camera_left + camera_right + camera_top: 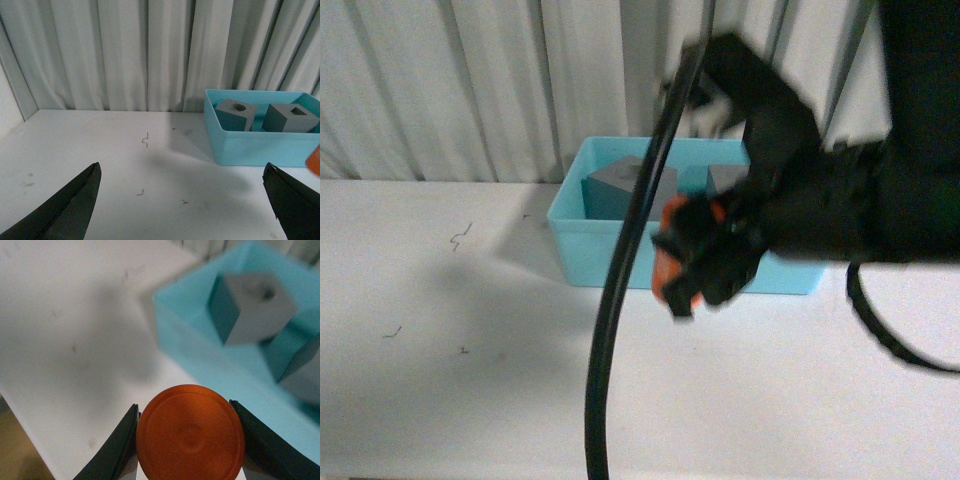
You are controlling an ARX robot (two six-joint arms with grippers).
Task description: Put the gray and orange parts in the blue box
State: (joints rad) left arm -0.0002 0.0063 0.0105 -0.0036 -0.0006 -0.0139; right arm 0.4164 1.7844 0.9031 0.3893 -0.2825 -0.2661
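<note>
Here, a white table stretches in front of a pale pleated curtain. At the far side of the table, right of centre, sits a shallow blue box. Inside it rest two gray cubes: the one with a round hole lies to the left, and the one with a square hole sits just beside it on the right. The right gripper hangs blurred above the table, near the front wall of the box, with a black cable looping in front of it. Its jaws are clamped on an orange cylinder, whose round end faces the wrist camera. The left gripper is held high, pointing nearly level, with its jaws spread wide and nothing between them.
</note>
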